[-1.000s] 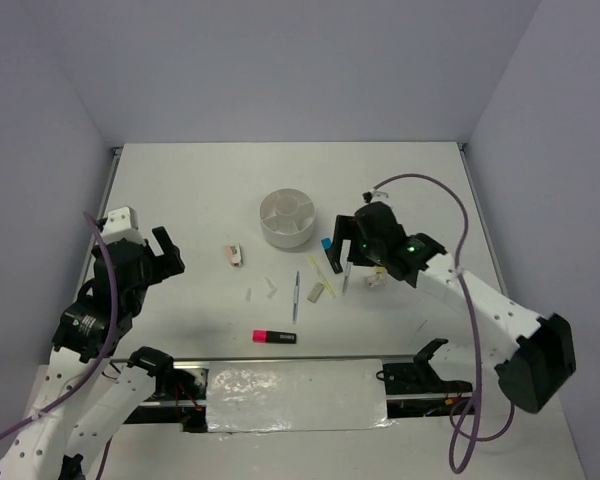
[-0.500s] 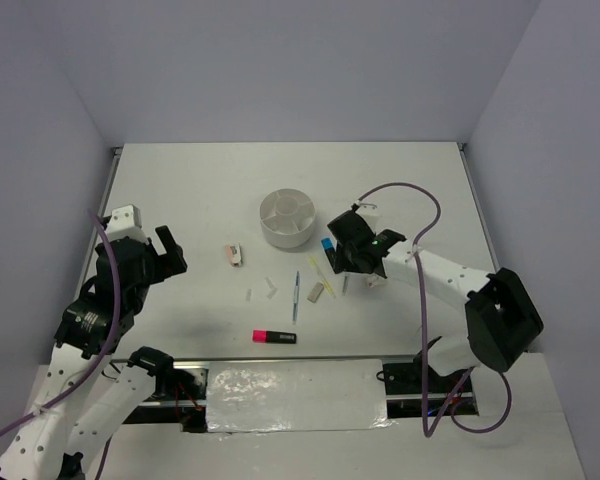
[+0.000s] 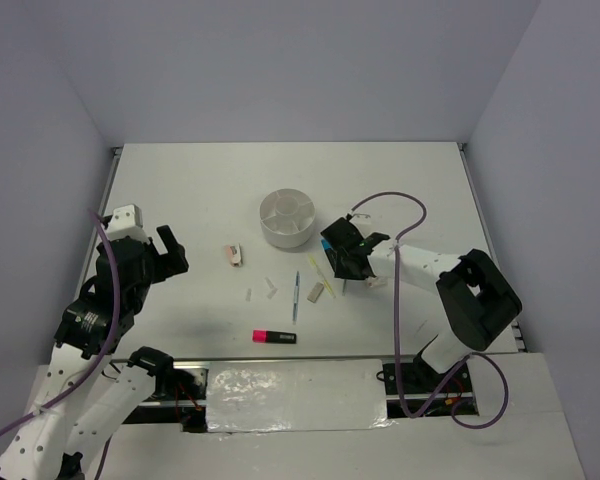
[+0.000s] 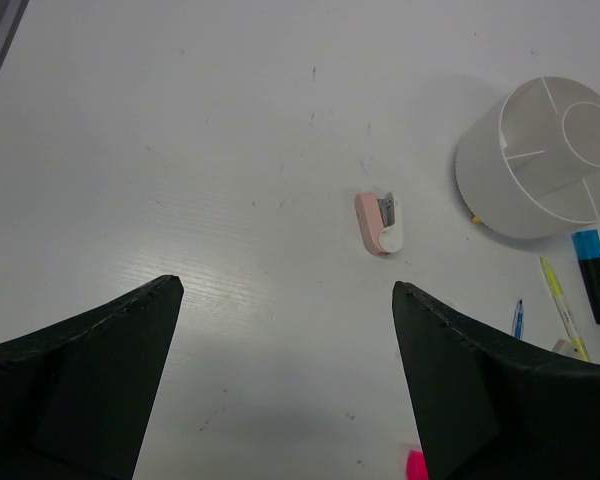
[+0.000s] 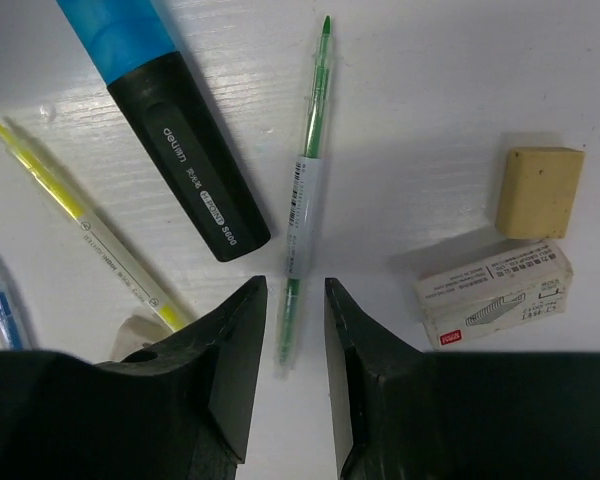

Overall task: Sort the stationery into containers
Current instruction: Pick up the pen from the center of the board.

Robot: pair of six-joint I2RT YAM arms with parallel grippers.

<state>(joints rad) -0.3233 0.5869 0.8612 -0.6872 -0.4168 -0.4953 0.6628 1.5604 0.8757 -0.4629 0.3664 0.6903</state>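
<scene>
My right gripper (image 5: 292, 290) is low over the table, its jaws narrowly open on either side of the tail of a thin green pen (image 5: 307, 190) that lies flat between them. A blue-and-black highlighter (image 5: 175, 130) and a yellow stick (image 5: 90, 230) lie just left of it. A tan eraser (image 5: 540, 190) and a small white box (image 5: 495, 290) sit to the right. In the top view this gripper (image 3: 342, 262) is right of the round white divided cup (image 3: 288, 218). The left gripper (image 4: 285, 290) hangs wide open and holds nothing.
A pink-and-white small piece (image 4: 380, 222) lies left of the cup (image 4: 500, 200). A pink-and-black highlighter (image 3: 273, 337) lies near the front edge. A blue pen (image 3: 296, 292), a tan piece (image 3: 316, 291) and two tiny white bits (image 3: 271, 288) are scattered mid-table.
The right gripper has come down and slightly left onto the cluster of pens, and its jaws have narrowed around the green pen. The left arm has stayed still.
</scene>
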